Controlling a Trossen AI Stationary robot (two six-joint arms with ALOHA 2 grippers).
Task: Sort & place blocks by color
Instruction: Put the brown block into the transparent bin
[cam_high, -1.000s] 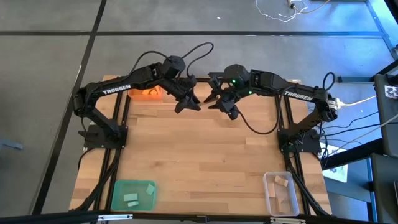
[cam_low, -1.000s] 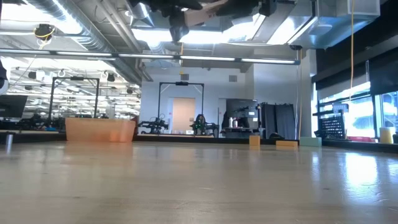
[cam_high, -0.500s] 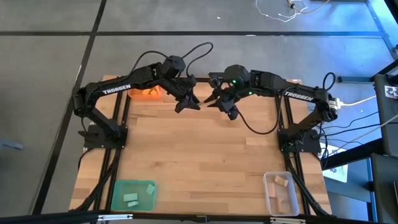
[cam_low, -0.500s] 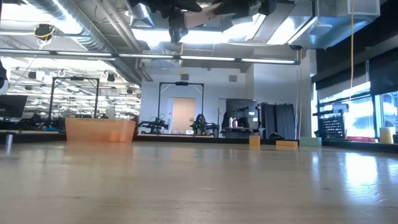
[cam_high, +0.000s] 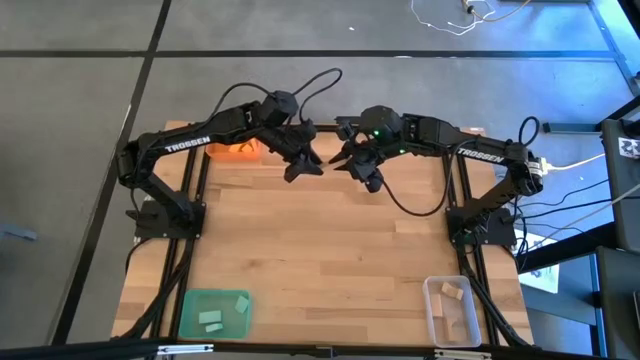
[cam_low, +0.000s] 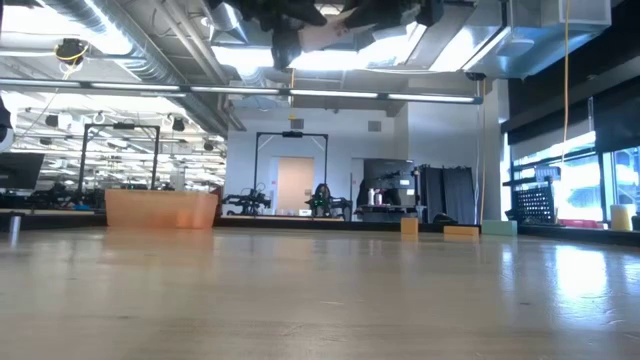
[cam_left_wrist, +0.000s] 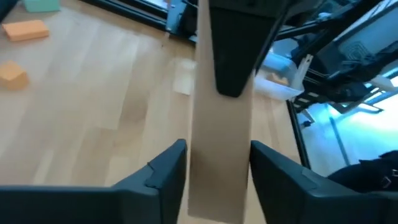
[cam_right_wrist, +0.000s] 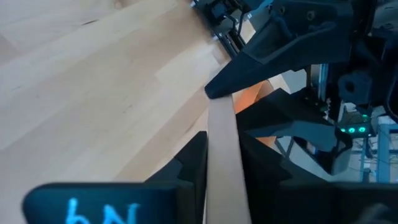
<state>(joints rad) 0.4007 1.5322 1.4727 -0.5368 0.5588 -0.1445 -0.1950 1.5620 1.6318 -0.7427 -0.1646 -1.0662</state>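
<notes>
Two grippers mid-air over wood table (cam_high: 320, 260): right gripper (cam_right_wrist: 219, 163) clamps pale block (cam_right_wrist: 222, 155); left gripper (cam_left_wrist: 214, 163) jaws slack.

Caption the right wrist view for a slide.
Handover above the table: right hand grips a pale wood block facing the left hand.

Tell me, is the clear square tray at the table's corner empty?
Not empty: the clear square tray holds pale wooden blocks, visible inside it from above.

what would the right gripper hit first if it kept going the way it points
Most likely the left gripper: the right gripper faces it closely over the table, both on one pale block. Depth is hard to judge.
</notes>
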